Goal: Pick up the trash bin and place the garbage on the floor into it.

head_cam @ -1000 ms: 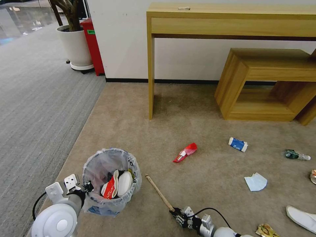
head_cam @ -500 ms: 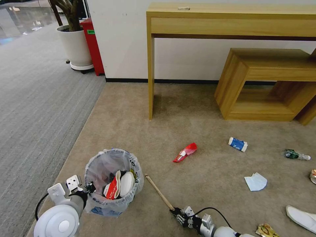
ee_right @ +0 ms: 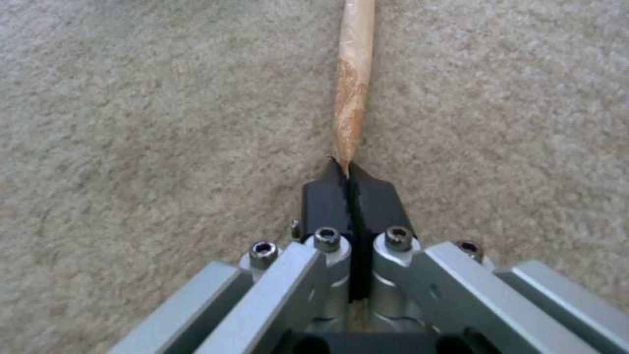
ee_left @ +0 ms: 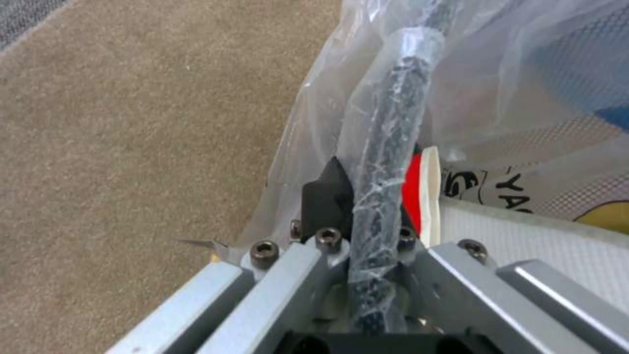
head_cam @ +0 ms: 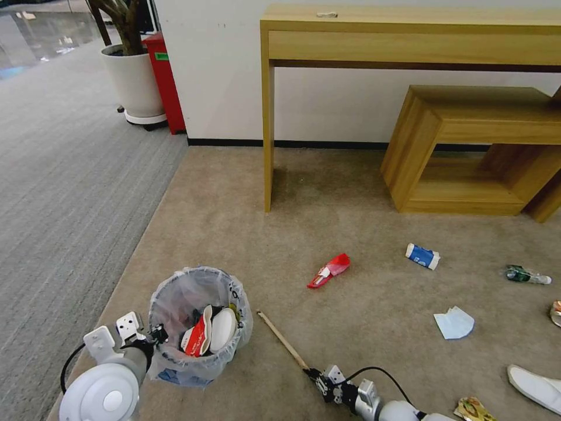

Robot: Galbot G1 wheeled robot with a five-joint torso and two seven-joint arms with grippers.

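Beige short-pile carpet [head_cam: 350,199] covers the floor beside a band of grey ribbed carpet [head_cam: 64,175], with a light wooden desk [head_cam: 409,35] against the white wall. Low on the left, the small round trash bin lined with a crinkled translucent white plastic bag [head_cam: 198,318] already contains a red crushed cup [head_cam: 196,338] and a white slipper [head_cam: 222,328]. The left hand [head_cam: 156,334] is clenched on the bin's bag-covered rim, its black fingers [ee_left: 324,196] pinching either side of the dark edge in the left wrist view. The right hand [head_cam: 320,378], low near the middle, is clamped on the near end of a thin tan wooden stick [head_cam: 283,342], which lies on the carpet pointing toward the bin. Other litter is scattered to the right: a red plastic wrapper [head_cam: 329,271], a blue-white cup [head_cam: 422,256], a light blue mask [head_cam: 454,323], a small bottle [head_cam: 527,275], a yellow wrapper [head_cam: 472,409] and another white slipper [head_cam: 534,387].
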